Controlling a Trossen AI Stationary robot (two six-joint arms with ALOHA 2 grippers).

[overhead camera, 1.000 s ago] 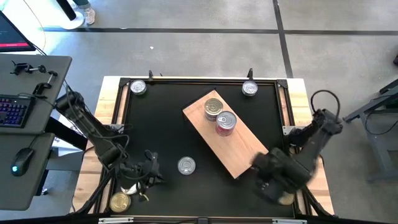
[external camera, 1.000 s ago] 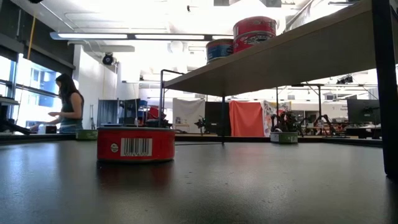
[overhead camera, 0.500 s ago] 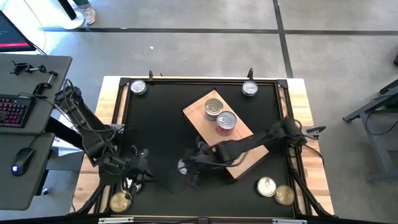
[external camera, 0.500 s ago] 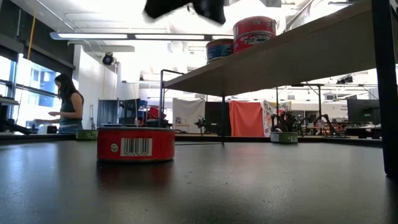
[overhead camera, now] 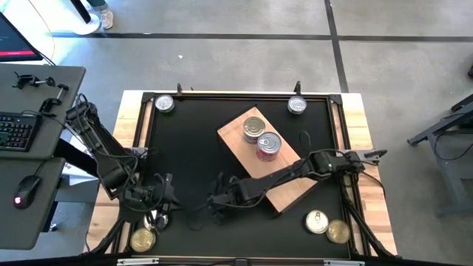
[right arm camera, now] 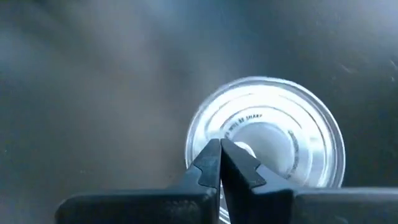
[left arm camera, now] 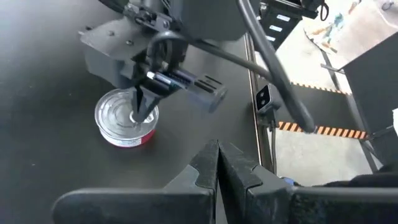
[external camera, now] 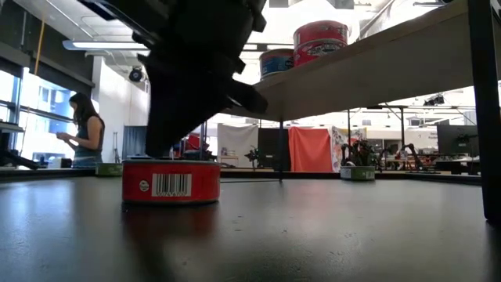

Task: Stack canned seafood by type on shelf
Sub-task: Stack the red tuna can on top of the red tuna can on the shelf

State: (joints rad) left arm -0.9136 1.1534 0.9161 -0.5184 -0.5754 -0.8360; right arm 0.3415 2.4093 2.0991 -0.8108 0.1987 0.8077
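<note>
From above, a black table (overhead camera: 185,140) carries a light wooden shelf board (overhead camera: 284,188) lying at an angle near its middle. Two tins (overhead camera: 260,136) stand on the board, one with a red side. Two silver tins sit at the far corners (overhead camera: 164,104) (overhead camera: 297,106), two gold ones (overhead camera: 327,226) at the near right corner, and one gold tin (overhead camera: 143,239) at the near left. The right arm reaches across the board, its right gripper (overhead camera: 216,201) over the table's near middle, covering the tin below it. The left gripper (overhead camera: 168,193) waits near the left edge.

At table height, a red-sided tin (external camera: 171,182) with a barcode stands on the table, the dark gripper directly above it. A person stands far behind.

The left wrist view shows the left gripper's fingers pressed together, and beyond them the right gripper's tips, also together, on the silver lid.

The right wrist view shows the right fingers (right arm camera: 210,163) pressed together over that lid.
</note>
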